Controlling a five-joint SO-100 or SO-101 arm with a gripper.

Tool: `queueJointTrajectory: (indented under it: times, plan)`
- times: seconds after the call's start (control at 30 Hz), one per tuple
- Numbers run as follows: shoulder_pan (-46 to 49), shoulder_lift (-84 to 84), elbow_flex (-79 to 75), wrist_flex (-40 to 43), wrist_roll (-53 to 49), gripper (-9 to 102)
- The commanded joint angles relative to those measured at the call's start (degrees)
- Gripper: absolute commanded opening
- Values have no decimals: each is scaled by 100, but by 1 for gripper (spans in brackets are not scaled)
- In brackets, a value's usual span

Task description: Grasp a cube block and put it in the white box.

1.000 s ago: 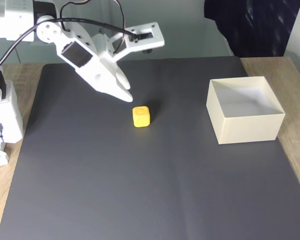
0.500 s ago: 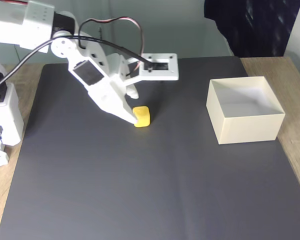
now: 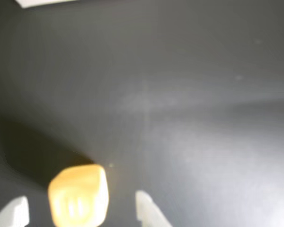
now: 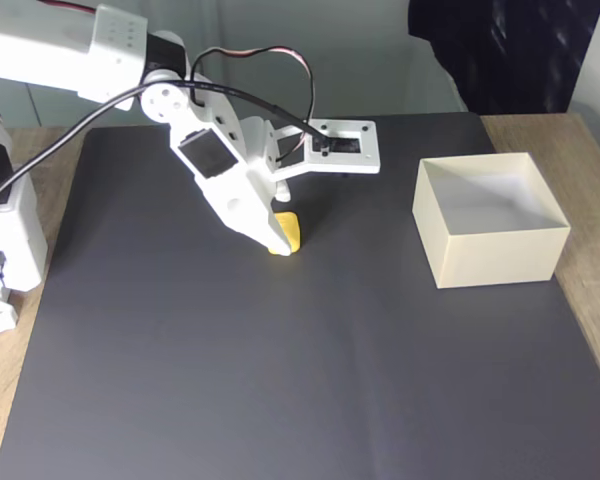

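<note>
My gripper [image 3: 80,210] is spread apart around the cube [image 3: 78,196], one finger each side. The box [image 4: 490,220] lies well off to the right in the fixed view.

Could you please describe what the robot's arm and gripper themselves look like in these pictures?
In the fixed view the arm is white plastic with blocky segments, a round joint hub and a black rectangular panel on the wrist. Black cables, with a thin red wire beside them, loop over it to a flat white plate with a dark slot. The gripper has white tapering fingers; the wrist view shows their pale tips.
</note>
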Motion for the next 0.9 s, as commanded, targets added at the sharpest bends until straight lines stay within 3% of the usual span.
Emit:
queueJointTrajectory:
  times: [0.0,0.87]
  plan:
    - [-44,-70,-246,-123,53,31]
    - [-229,-677,-202,-352,193,25]
